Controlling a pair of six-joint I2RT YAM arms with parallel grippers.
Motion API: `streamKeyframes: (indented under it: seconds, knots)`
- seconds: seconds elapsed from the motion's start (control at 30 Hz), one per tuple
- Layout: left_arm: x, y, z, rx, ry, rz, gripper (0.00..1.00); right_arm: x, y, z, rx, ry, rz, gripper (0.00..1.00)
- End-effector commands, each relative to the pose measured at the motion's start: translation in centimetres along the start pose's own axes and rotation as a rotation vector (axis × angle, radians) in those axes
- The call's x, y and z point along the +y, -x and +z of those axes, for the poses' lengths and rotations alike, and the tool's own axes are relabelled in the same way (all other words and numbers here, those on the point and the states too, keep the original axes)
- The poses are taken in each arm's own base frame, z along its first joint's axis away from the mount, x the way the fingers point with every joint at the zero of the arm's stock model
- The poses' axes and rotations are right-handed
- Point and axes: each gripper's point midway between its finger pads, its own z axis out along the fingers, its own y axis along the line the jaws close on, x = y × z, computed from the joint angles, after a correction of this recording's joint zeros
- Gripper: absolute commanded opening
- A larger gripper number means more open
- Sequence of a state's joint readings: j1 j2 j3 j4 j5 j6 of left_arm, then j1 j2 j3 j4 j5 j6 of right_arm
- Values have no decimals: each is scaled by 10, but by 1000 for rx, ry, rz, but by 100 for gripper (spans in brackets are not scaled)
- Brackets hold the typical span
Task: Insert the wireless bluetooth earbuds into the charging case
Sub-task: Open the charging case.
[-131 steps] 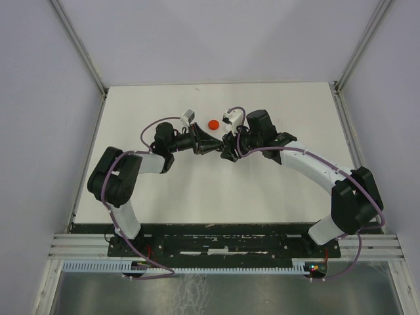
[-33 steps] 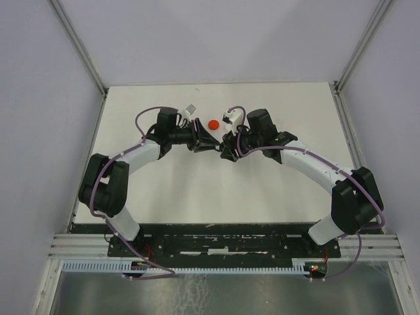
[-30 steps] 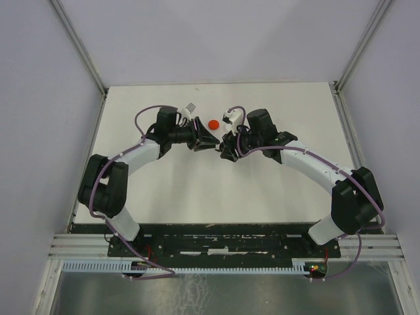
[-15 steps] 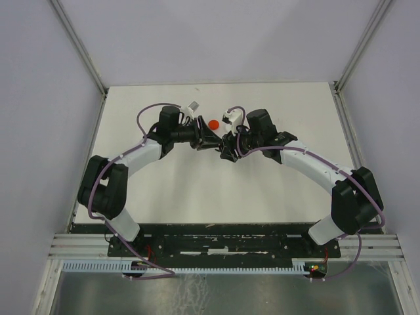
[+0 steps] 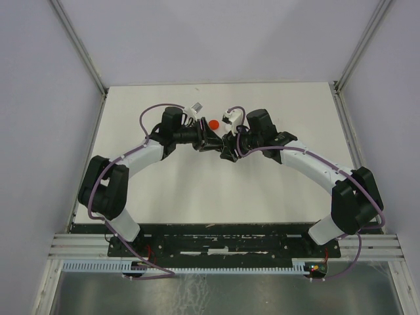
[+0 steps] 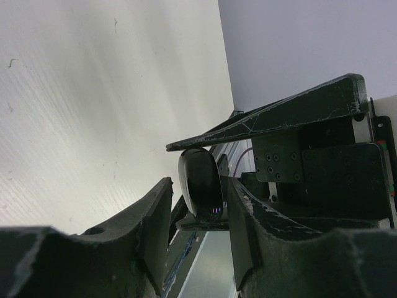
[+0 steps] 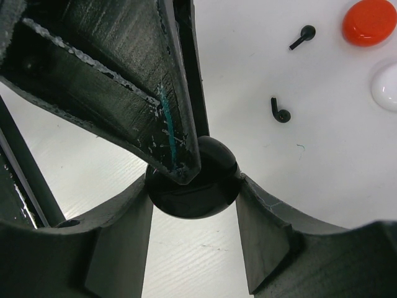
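Right now your right gripper [image 7: 195, 181] is pinching the round black case [image 7: 214, 166] from both sides, over the middle of the table's [image 5: 197, 190] far half. Your left gripper [image 6: 198, 186] is closing around that black case too, edge-on, and one of its fingers [image 7: 167, 124] is lying across the top. One black earbud [image 7: 301, 37] and a second black earbud [image 7: 279, 112] are lying loose on the table, outside the case. A red case [image 7: 370, 22] and a white case [image 7: 388, 87] are sitting just past them.
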State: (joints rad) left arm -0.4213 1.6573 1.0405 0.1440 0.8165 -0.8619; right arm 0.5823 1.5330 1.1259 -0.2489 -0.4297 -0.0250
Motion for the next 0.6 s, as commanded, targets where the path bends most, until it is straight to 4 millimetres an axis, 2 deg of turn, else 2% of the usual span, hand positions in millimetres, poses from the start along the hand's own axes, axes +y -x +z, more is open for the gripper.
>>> streamKeyframes:
  seconds: [0.0,0.33,0.57]
  knots:
    - [-34,12,-9,-38,-71,117,45,4,31,-4,-77,15,-49,41]
    - [-35,11,-8,-32,-77,116,36,4,30,-4,-77,15,-50,41]
    - [-36,9,-7,-24,-85,120,21,3,32,-5,-81,13,-52,41]
